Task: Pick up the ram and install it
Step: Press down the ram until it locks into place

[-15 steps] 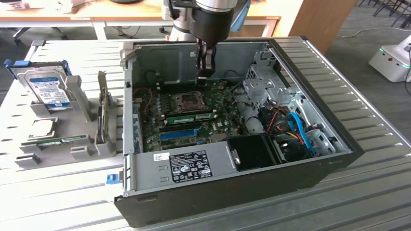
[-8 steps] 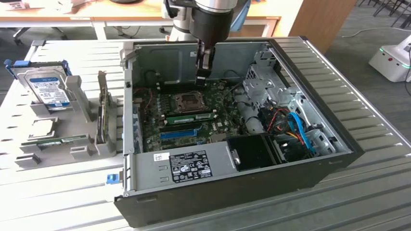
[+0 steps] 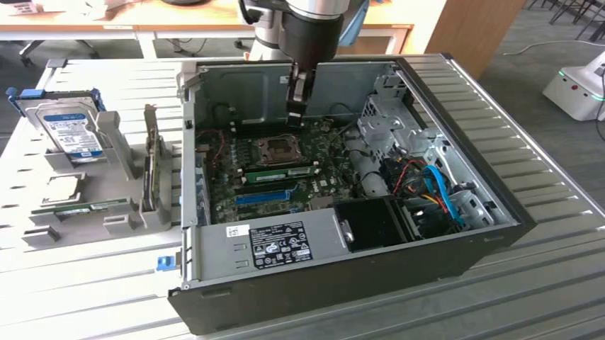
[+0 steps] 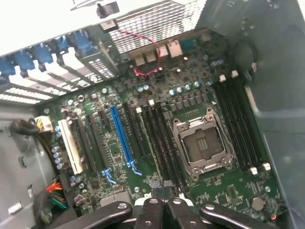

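On the exterior view's left, a green ram stick lies in the parts rack, well apart from the arm. The gripper hangs inside the open computer case over the motherboard, fingers pressed together on nothing; seemingly the picking step is not done. Case walls crowd it; above is free.

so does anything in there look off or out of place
Nothing looks spilled, broken or askew. The one odd sight is the CPU socket on the motherboard: it sits bare, with no cooler over it, inside the open computer case.
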`<state>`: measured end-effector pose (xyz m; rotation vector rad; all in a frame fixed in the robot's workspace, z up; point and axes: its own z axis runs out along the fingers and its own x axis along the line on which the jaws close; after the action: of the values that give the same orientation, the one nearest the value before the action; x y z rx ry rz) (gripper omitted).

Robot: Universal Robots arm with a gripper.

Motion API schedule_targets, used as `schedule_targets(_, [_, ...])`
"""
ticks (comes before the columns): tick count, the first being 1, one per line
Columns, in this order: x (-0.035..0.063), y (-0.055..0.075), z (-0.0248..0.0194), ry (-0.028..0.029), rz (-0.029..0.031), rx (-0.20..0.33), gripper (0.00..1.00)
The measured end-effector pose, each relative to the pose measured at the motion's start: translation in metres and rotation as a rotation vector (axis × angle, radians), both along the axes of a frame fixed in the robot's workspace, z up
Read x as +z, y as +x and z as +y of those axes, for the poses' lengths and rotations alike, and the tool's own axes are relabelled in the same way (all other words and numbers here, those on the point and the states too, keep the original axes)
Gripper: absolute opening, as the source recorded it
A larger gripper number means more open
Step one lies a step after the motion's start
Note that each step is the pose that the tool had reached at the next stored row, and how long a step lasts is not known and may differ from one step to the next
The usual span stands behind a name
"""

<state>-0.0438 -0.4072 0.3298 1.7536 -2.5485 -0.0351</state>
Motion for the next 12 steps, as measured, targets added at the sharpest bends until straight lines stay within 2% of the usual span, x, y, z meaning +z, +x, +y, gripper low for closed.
schedule_targets(12, [-0.0015, -0.0001, 0.0000, 0.0001, -0.0001, -0.162, 0.10])
